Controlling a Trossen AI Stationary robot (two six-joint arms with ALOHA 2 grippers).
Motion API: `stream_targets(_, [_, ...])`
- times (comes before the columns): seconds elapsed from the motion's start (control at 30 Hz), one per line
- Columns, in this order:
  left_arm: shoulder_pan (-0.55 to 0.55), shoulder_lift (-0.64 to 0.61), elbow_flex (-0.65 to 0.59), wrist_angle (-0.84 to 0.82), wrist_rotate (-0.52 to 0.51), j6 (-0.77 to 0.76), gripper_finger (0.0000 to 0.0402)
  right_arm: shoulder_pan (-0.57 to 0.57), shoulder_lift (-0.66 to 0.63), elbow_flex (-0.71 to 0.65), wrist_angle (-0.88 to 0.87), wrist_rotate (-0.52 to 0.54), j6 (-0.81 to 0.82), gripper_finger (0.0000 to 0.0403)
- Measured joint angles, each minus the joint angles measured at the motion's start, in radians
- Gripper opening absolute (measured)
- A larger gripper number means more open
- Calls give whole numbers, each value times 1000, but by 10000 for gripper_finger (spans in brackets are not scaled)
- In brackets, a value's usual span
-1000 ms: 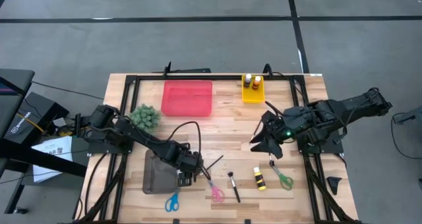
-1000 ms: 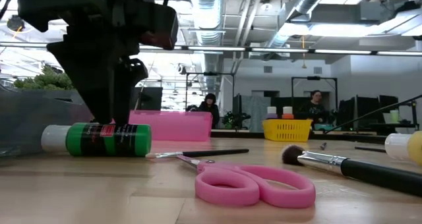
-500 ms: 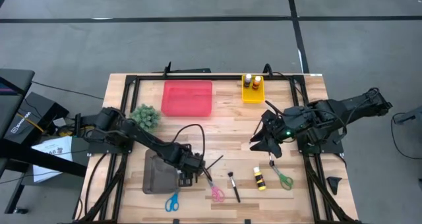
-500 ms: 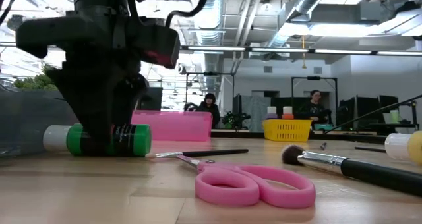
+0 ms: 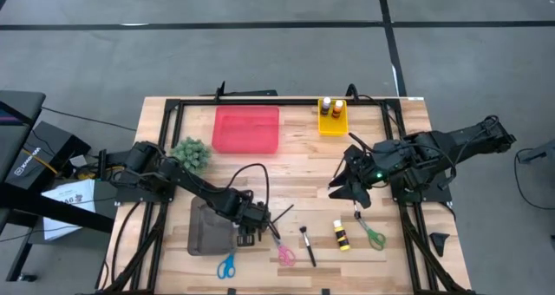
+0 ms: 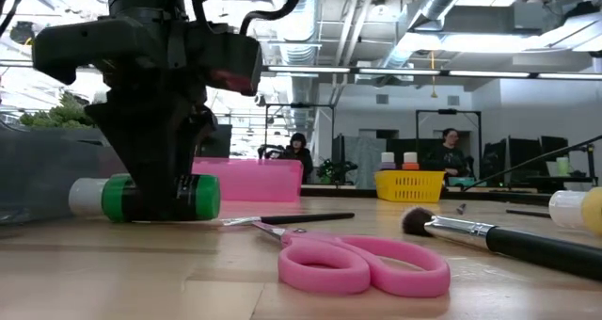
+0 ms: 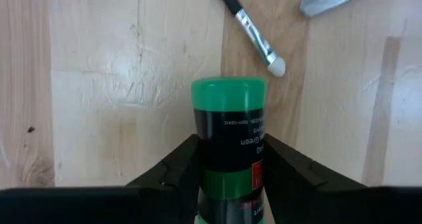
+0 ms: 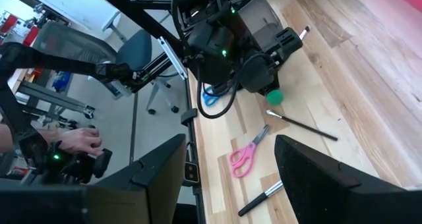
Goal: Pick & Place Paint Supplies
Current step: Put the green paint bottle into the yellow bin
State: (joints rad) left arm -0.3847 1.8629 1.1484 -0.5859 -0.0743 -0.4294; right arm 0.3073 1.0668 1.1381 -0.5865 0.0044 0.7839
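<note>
A green paint bottle [image 7: 229,112] with a black label and a white cap [image 6: 89,196] lies on its side on the wooden table, right of a grey bin [image 5: 208,230]. My left gripper [image 5: 247,234] stands over the bottle's middle, shut on it. A thin dark paintbrush [image 7: 254,28] lies just beyond the bottle's green end. A thick brush [image 5: 307,245] and a yellow-and-black bottle [image 5: 341,235] lie on the table farther right. My right gripper [image 5: 342,186] hangs open above the table's right half, holding nothing. My left gripper pinches the bottle's labelled body [image 7: 201,161] between its two fingers, one on each long side. The fingers [image 6: 160,184] come from above, pointing steeply down, and lie across the bottle. The bottle rests level on its side on the table.
A pink tray [image 5: 247,128] and a yellow bin [image 5: 333,120] with small bottles stand at the far edge. A fuzzy green tuft [image 5: 191,154] sits far left. Blue scissors [image 5: 226,265], pink scissors [image 5: 284,254] and green scissors [image 5: 373,236] lie near the front. People sit in the room behind.
My left gripper has sunk straight down over the green bottle until its fingers reach the table on both sides of it. The bottle has slid a little toward the table's right and still lies on its side.
</note>
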Motion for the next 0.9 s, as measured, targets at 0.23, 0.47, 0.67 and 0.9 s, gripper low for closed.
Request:
stream_targets(0.23, [32,-108,0,47,-81,-2,139,8,0,0,-3,-2,-110,227])
stream_targets(0.47, [76,-263,0,237,-197,51,137,-1,1,0,92,32,-196,228])
stream_targets(0.67, [85,-334,22,403,-284,119,137,-24,16,24,171,93,-328,244])
stream_targets(0.9, [99,-336,76,423,-316,168,136,-71,99,116,148,98,-462,278])
